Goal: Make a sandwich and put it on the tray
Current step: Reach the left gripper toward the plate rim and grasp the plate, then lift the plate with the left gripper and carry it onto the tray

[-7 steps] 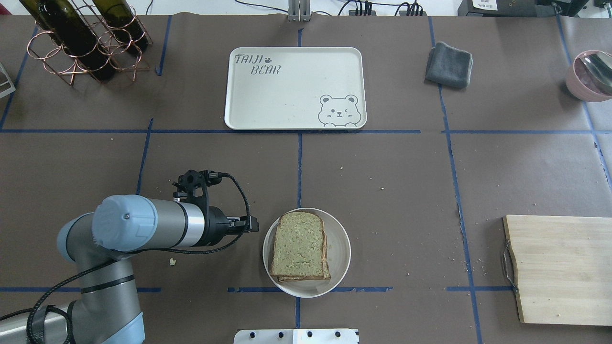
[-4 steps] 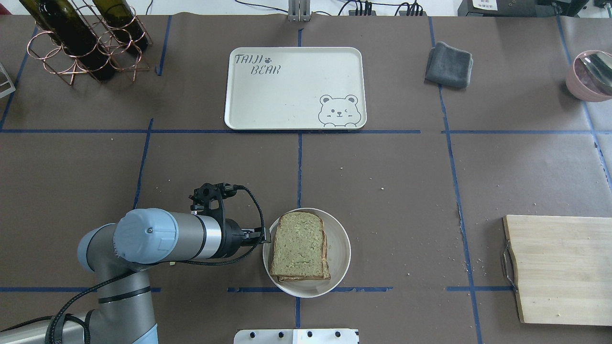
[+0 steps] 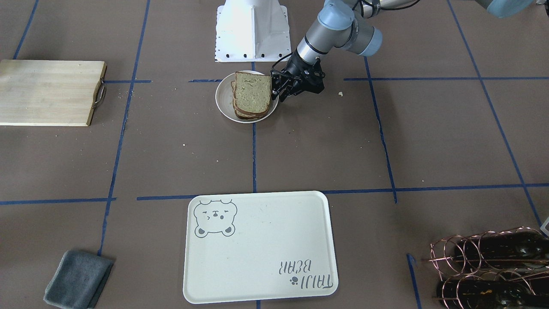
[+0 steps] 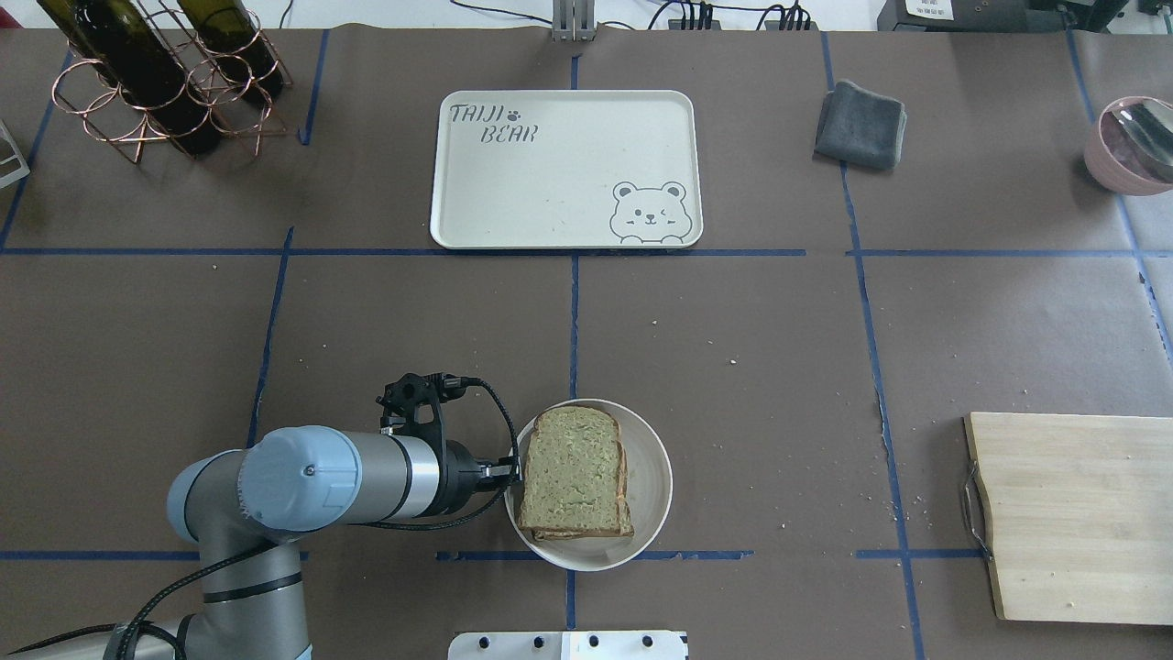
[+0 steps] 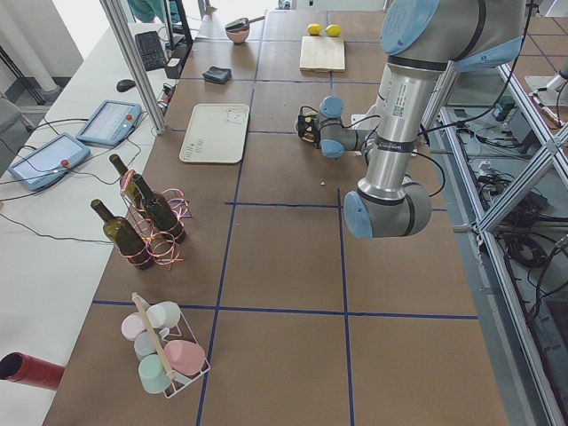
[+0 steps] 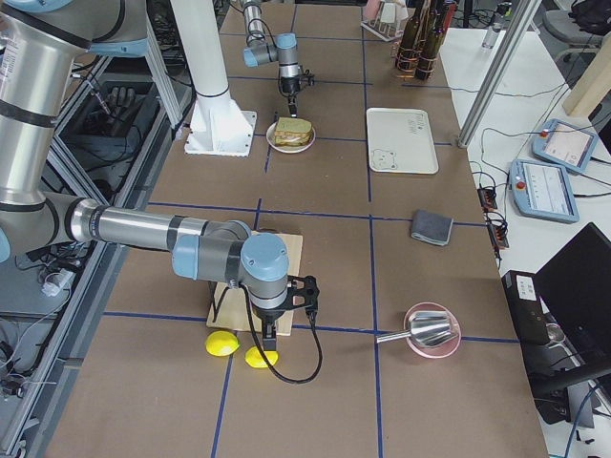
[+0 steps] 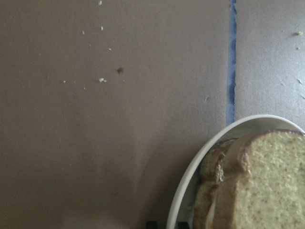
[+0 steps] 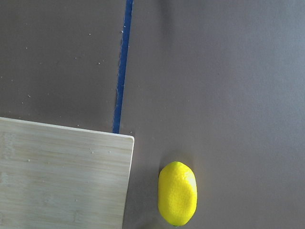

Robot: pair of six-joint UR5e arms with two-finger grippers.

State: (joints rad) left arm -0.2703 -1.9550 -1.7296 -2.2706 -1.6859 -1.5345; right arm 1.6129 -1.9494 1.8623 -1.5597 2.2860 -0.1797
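Note:
The sandwich (image 4: 573, 472), two stacked bread slices with dark crust, lies on a small round white plate (image 4: 652, 477) near the table's front middle. No egg shows. My left gripper (image 4: 509, 470) is low at the plate's left rim. In the left wrist view its two fingertips (image 7: 152, 224) stand either side of the rim (image 7: 190, 191), closing, with the sandwich (image 7: 267, 186) just beyond. The tray (image 4: 559, 174) lies bare at the far middle. My right gripper (image 6: 270, 334) hangs over the table by the cutting board; I cannot tell if it is open.
A wooden cutting board (image 4: 1072, 513) lies at the front right, with two lemons (image 6: 229, 343) beside it. A grey cloth (image 4: 860, 124) and a pink bowl (image 4: 1132, 142) are at the far right. A copper rack with wine bottles (image 4: 156, 78) stands at the far left.
My left arm has moved right, bringing the gripper from clear of the plate up to its left rim. The sandwich, plate and tray have not moved.

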